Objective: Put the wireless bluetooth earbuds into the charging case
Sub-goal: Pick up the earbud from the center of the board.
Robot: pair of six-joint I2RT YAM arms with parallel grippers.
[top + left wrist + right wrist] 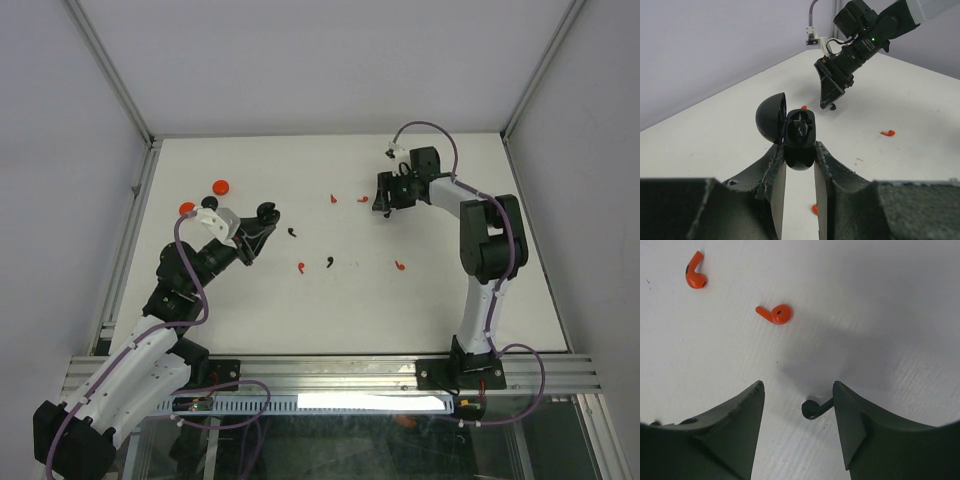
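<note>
My left tool pinches the open charging case, right tool spread over 1 black earbud on the surface; most insertions, I judge, remain.

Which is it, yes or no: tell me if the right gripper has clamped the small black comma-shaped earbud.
No: the right gripper stands open, and the black earbud lies loose on the white table between its fingers.
</note>
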